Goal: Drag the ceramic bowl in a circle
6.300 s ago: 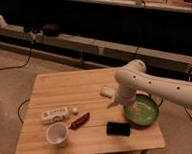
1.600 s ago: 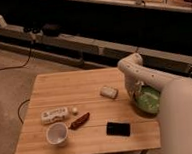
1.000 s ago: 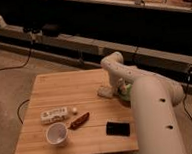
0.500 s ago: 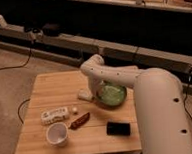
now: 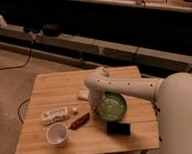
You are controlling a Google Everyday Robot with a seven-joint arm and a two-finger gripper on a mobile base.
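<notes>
- Placement comes first: the ceramic bowl is set upright on the wooden surface, right of centre and about midway between the near and far edges.
- The hand is lowered at the bowl's left rim, at the end of the white arm that reaches in from the right. Whether it is clenched on the rim or released cannot be told, since the wrist hides it.
- The step in hand is judged to be the drag itself, with the bowl to be slid along a round path.
- Downward pressure is best held light and even, so that the bowl is slid flat and not tipped onto one edge.
- The circle is best drawn tight. A black flat object lies just beside the bowl on the near side, and a reddish-brown item lies near on the left.
- A pale block lies close behind the arm, so it is likely to be pushed by a wide sweep toward the far side.
- The white cup and the white packet are well apart to the left and are not expected to be disturbed.
- The right edge of the surface is near the bowl, so the arc on that side is best taken slowly and turned inward.
- A steady pace is advised, because a glazed dish can be lost from a rim contact if it is jerked.
</notes>
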